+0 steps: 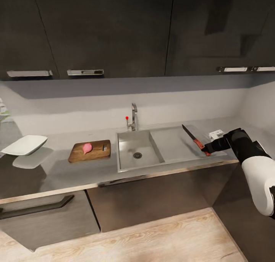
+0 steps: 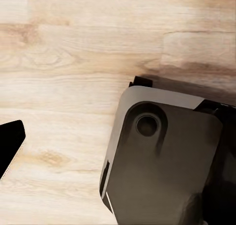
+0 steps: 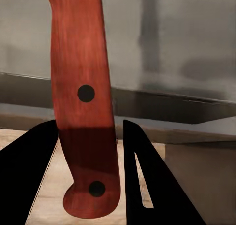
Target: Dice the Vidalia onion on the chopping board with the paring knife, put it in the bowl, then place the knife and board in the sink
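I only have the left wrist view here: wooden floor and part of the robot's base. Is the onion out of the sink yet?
Observer: Yes. The Vidalia onion lies whole on the chopping board, left of the sink.
Operator: And the knife?
Observer: The right gripper holds the paring knife by its reddish handle, over the drainboard; the right wrist view shows the fingers on either side of the handle.
Operator: Where's the bowl?
Observer: The bowl sits at the countertop's far left, beyond the board. I see nothing in it.
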